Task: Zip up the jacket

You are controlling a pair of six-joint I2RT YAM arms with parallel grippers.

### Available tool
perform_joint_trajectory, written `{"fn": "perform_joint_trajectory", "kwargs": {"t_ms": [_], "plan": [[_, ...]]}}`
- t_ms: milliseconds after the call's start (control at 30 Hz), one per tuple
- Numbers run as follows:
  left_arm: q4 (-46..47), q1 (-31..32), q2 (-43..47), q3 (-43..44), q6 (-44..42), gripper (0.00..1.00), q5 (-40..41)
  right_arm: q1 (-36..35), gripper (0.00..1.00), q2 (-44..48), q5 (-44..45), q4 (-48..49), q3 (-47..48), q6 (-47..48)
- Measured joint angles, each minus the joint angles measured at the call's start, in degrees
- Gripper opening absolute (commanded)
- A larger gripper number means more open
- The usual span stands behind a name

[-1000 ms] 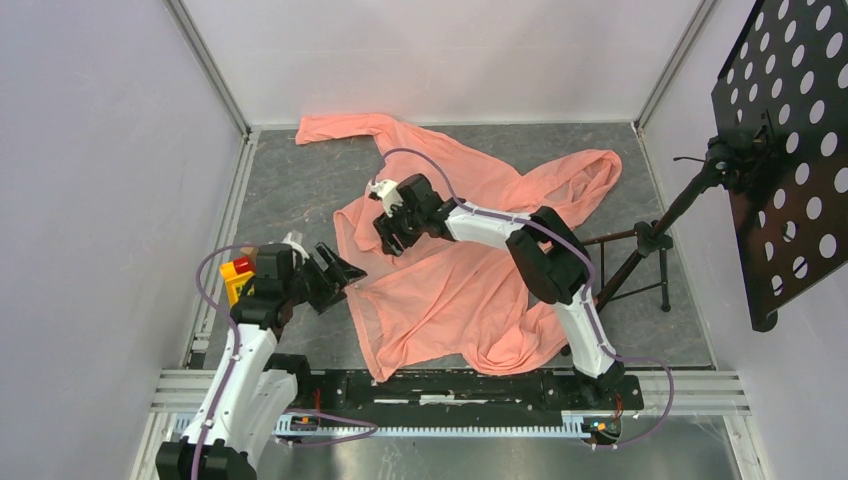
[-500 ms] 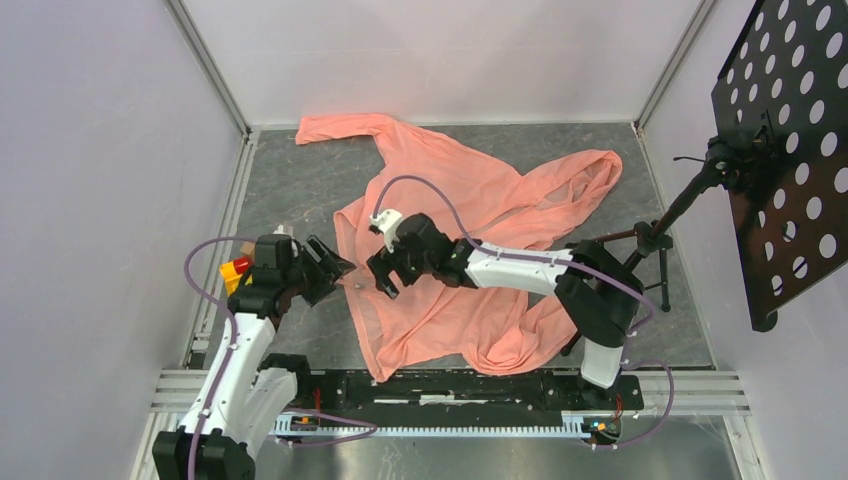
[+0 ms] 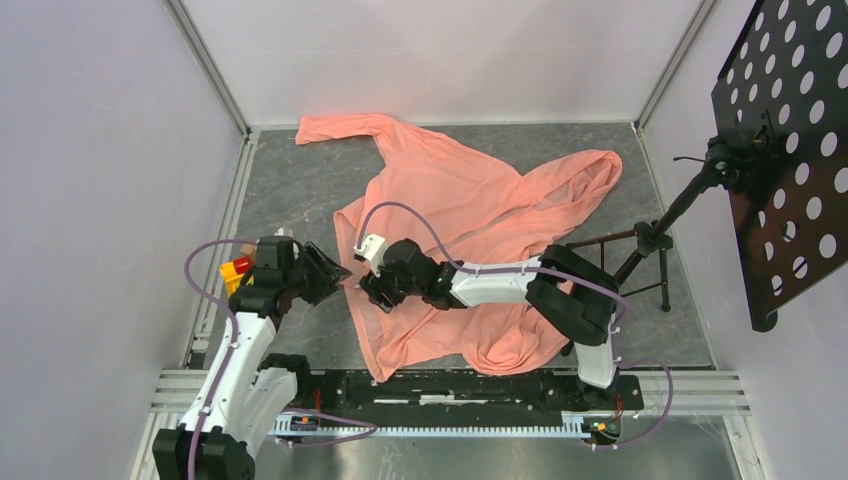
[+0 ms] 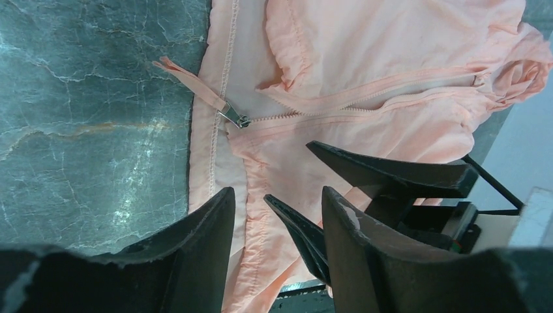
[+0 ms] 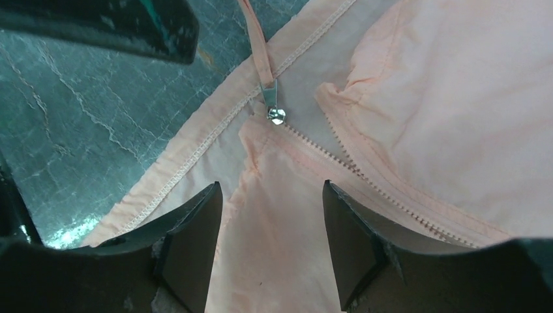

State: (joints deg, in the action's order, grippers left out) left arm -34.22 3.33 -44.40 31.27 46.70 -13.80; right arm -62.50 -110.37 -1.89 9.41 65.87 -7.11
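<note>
The salmon-pink jacket [image 3: 470, 215] lies spread and crumpled on the grey floor, its front zipper almost fully unzipped. The metal zipper slider [image 4: 236, 119] with a pink pull tab [image 4: 189, 78] sits at the jacket's left hem; it also shows in the right wrist view [image 5: 275, 115]. My left gripper [image 3: 338, 274] is open at the hem, its tip [image 4: 274, 195] above the fabric below the slider. My right gripper [image 3: 368, 296] is open, facing the left one, its tip [image 5: 270, 189] just over the fabric near the slider. Neither holds anything.
A black music stand [image 3: 780, 150] with a tripod base [image 3: 640, 265] stands at the right, beside the jacket's edge. White walls enclose the floor. A yellow box with a red button [image 3: 236, 272] sits by the left arm.
My right gripper has moved toward me and left, from the jacket's middle down to the hem near the slider. My left gripper shifted slightly left.
</note>
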Motion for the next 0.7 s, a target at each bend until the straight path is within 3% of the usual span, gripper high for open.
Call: {"fn": "perform_joint_trajectory", "kwargs": {"t_ms": [133, 500, 700], "plan": [[0.07, 0.00, -0.09, -0.04, 0.00, 0.58, 0.00, -0.94, 0.57, -0.48, 0.70, 1.66, -1.40, 0.87], [3.50, 0.00, -5.88, -0.33, 0.22, 0.56, -4.79, -2.95, 0.12, -1.68, 4.52, 9.16, -6.75, 1.14], [8.83, -1.05, -9.20, -1.73, 2.16, 0.46, -9.16, -2.91, 0.05, -1.55, 4.28, 14.29, -8.76, 0.81]]}}
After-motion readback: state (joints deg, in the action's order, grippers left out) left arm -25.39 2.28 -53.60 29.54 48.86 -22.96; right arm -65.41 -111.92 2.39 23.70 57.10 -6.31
